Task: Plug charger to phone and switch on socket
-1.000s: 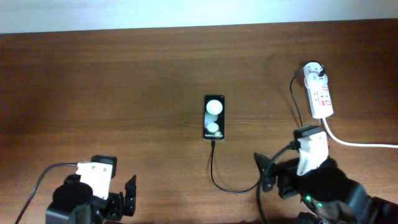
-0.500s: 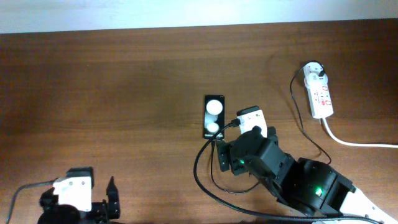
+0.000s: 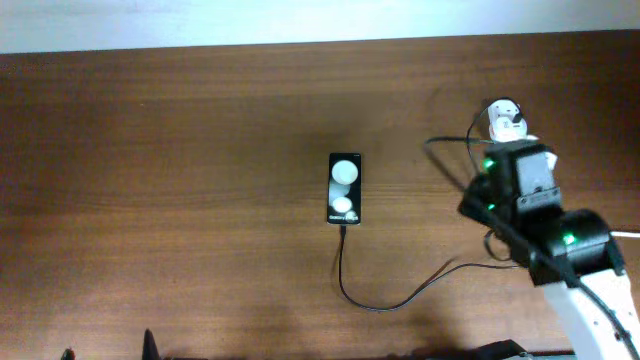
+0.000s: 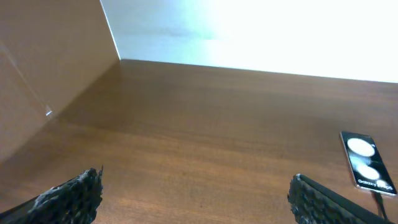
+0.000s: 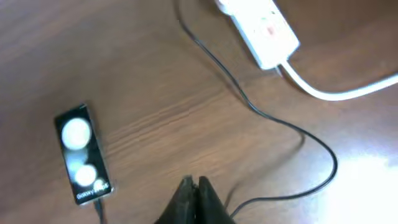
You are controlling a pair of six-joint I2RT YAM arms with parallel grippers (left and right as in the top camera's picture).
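Operator: Where do the parts lie on the surface (image 3: 150, 120)?

Technician: The socket (image 5: 261, 25) lies far right, the phone (image 3: 344, 188) centre, the charger (image 3: 341, 262) apparently seated in it. The right gripper (image 5: 194, 186), pinched closed and empty, should press squarely on the socket's red marking (image 5: 269, 28). The left gripper (image 4: 194, 180) idles, spread wide.

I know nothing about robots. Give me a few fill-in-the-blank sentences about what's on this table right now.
1. The phone screen shows ___ round white reflections.
2. The thin black charger meets the bottom edge of the ___.
3. Open or shut, the right gripper is ___.
4. Open or shut, the left gripper is ___.
Missing words: two; phone; shut; open.
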